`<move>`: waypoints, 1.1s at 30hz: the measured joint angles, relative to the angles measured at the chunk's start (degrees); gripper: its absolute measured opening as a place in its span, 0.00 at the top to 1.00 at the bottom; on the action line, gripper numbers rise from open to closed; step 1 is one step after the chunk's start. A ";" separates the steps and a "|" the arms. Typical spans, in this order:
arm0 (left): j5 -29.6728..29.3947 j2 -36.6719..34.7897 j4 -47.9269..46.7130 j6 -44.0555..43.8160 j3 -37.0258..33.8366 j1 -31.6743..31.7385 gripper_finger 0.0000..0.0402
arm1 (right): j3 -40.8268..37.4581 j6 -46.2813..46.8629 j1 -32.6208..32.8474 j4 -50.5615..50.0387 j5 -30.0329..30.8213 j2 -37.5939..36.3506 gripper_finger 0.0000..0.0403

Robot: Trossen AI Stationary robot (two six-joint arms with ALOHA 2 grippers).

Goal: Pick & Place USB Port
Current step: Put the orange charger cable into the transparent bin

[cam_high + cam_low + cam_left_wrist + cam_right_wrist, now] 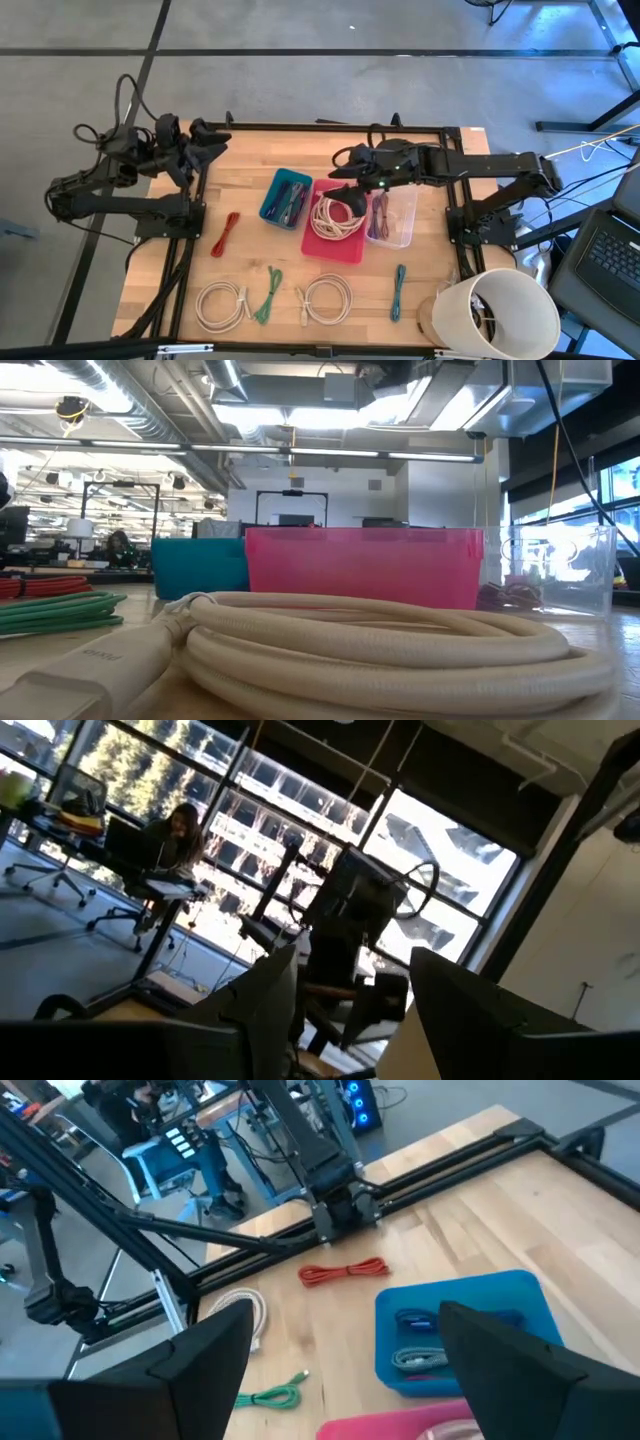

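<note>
Table point(250, 170): light wood, bounded by a black frame point(330, 127). A white bucket point(497, 310) stands at its right front corner. A laptop point(606, 258) sits off the table to the right, among loose wires. Floor point(300, 80) beyond is grey with dark seams. Left wrist view: a seated person point(178, 838) at a desk point(165, 888) before large windows point(300, 810); an office chair point(72, 800) stands nearby.

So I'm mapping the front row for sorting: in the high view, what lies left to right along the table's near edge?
White cable coil → green cable → second white cable coil → teal cable → white bucket.
</note>
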 joint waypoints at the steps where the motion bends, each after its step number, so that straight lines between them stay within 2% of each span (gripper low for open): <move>1: 0.54 -0.10 -0.55 0.33 0.00 0.00 0.53 | 0.00 0.01 -0.15 0.18 0.46 -0.34 0.20; 12: 1.15 0.01 -0.25 0.65 0.00 -0.02 0.53 | 0.04 -2.81 -1.33 0.54 3.53 -2.93 0.20; 17: 0.11 0.93 6.26 0.33 0.01 -0.01 0.53 | 0.04 -2.77 -1.30 0.52 3.59 -2.91 0.20; 21: 3.30 0.88 6.79 -7.66 0.00 -0.06 0.53 | 0.04 -2.78 -1.33 0.46 3.59 -2.91 0.20; 25: 3.89 1.45 2.27 -6.62 0.02 -0.06 0.53 | 0.04 -4.10 -1.98 0.46 3.58 -2.91 0.20; 28: 2.79 3.12 -4.22 -9.74 0.02 -0.06 0.53 | 0.04 -4.10 -2.74 0.43 3.57 -2.91 0.20; 31: 3.92 5.97 -14.13 -14.71 0.02 -0.07 0.54 | 0.04 -4.10 -3.26 0.37 3.57 -2.91 0.20; 33: 2.26 7.79 -23.69 -20.35 0.01 -0.10 0.54 | 0.04 -4.09 -3.54 0.02 3.52 -2.91 0.20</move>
